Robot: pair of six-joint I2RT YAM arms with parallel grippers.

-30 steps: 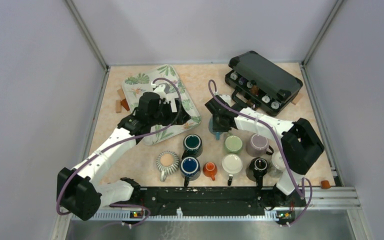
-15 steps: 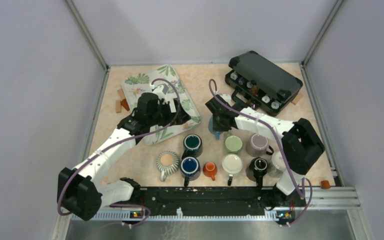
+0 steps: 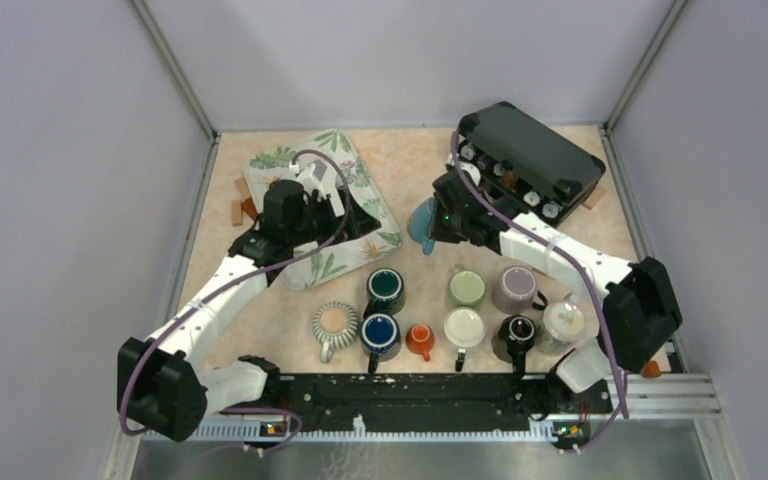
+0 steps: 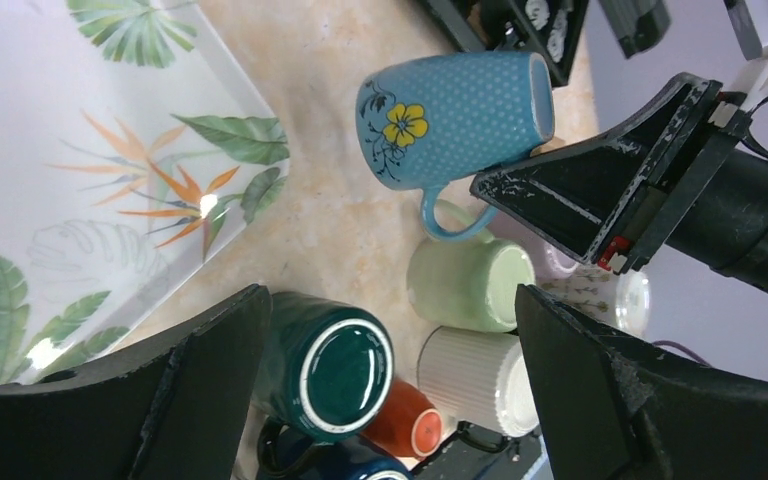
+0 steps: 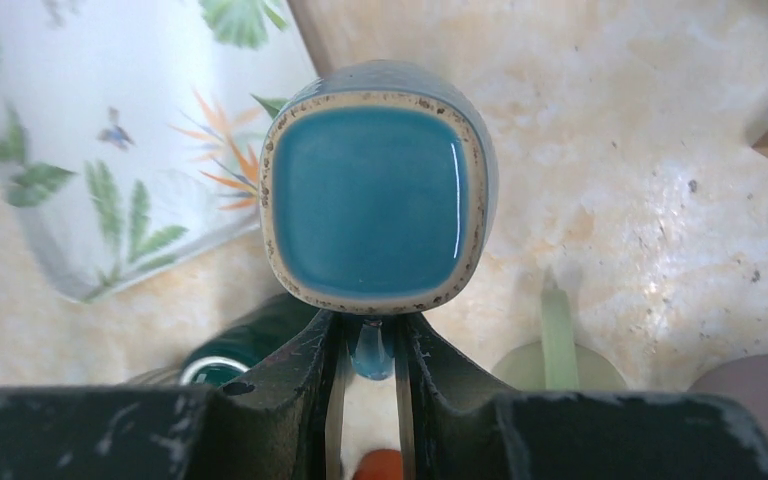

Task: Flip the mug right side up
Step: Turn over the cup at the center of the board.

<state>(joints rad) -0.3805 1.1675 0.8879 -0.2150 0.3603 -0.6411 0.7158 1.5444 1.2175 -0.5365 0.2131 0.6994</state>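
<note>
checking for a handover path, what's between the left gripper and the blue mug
Only a corner of the leafy tray and bare table lie between the left gripper and the blue mug, which the right gripper holds. The top view shows it.

blue mug [image 3: 419, 222]: from above, mostly hidden behind the right gripper [image 3: 436, 228]; in the right wrist view its handle [image 5: 370, 355] is almost covered by the fingers [image 5: 300, 370].
leaf tray [image 3: 280, 160]: far left corner of the table [image 3: 400, 160]; its middle is hidden under the left arm [image 3: 230, 285].
black case [image 3: 535, 150]: far right corner; the things inside are too small to name.
dark blue mug [image 4: 340, 468]: cut off by the lower edge of the left wrist view.
brown thing [image 3: 650, 368]: near right corner, too small to tell.
</note>
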